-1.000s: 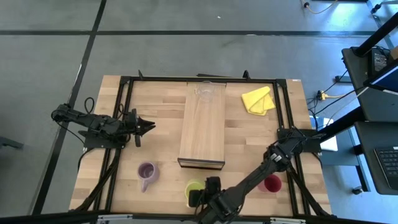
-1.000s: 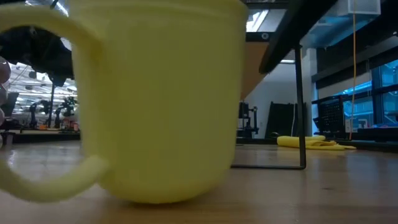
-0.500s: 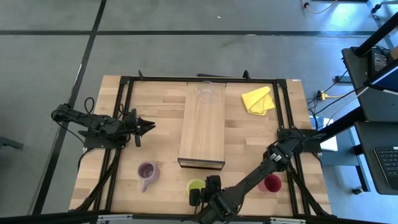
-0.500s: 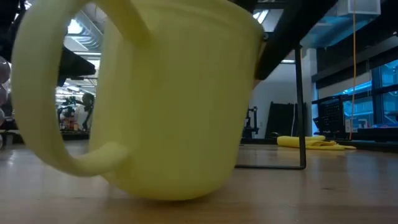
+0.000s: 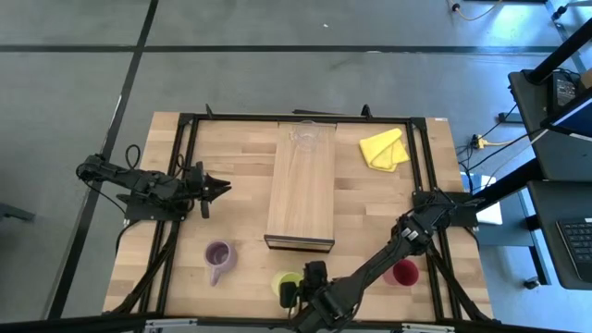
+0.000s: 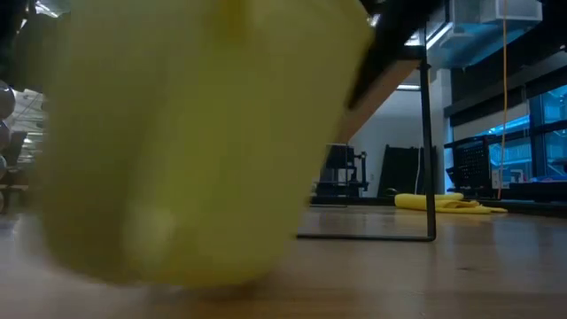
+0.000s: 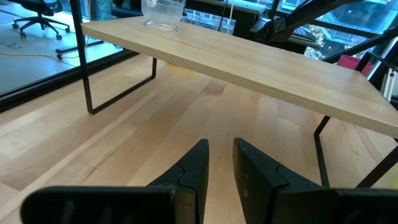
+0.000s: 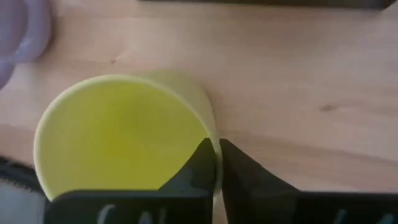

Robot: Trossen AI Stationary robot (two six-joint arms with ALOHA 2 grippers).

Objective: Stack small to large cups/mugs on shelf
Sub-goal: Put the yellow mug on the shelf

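The yellow-green mug (image 5: 288,281) is near the table's front edge and fills the low view (image 6: 177,151), tilted and blurred. My right gripper (image 8: 217,163) is shut on its rim. The purple mug (image 5: 218,256) stands on the table to its left, and the red cup (image 5: 405,272) to its right. The clear glass cup (image 5: 305,137) stands on the far end of the shelf (image 5: 301,194). My left gripper (image 5: 222,188) waits left of the shelf, empty, its fingers almost together (image 7: 219,158). My right gripper pinches the yellow-green mug's rim (image 8: 213,138), one finger inside the mug and one outside. The fingers come from above, pointing down. The mug sits tilted in the hold; I cannot tell whether its base still touches the table.
A yellow cloth (image 5: 384,148) lies at the far right of the table. The shelf stands on thin dark legs (image 6: 431,177) with open room beneath it. A black frame (image 5: 185,148) runs around the tabletop.
The yellow-green mug has tipped out of upright in my right gripper's hold and has shifted a little toward the table's left edge. Its handle, plain at its side a second ago, no longer shows in the low view.
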